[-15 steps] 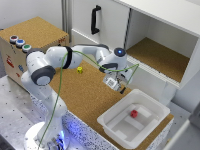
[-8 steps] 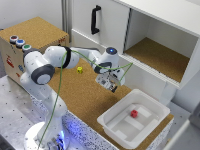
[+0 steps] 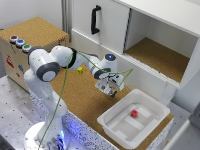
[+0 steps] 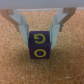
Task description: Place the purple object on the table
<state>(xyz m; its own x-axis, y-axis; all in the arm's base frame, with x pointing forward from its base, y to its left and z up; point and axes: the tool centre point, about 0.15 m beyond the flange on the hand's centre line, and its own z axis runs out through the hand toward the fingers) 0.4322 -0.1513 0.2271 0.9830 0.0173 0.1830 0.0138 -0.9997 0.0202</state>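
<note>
Hand (image 4: 39,39) clamped on purple block (image 4: 39,46), over bare cork bench (image 3: 75,100), white tub (image 3: 134,119) just beside, cabinet (image 3: 150,45) behind

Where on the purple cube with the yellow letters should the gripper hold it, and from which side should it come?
Best on two opposite flat side faces of the purple cube, coming straight down from above. In the wrist view the gripper already straddles it that way, one finger on each side, lettered face between them. Parallel faces suit flat pads, and the cube seems to sit level over the table.
</note>
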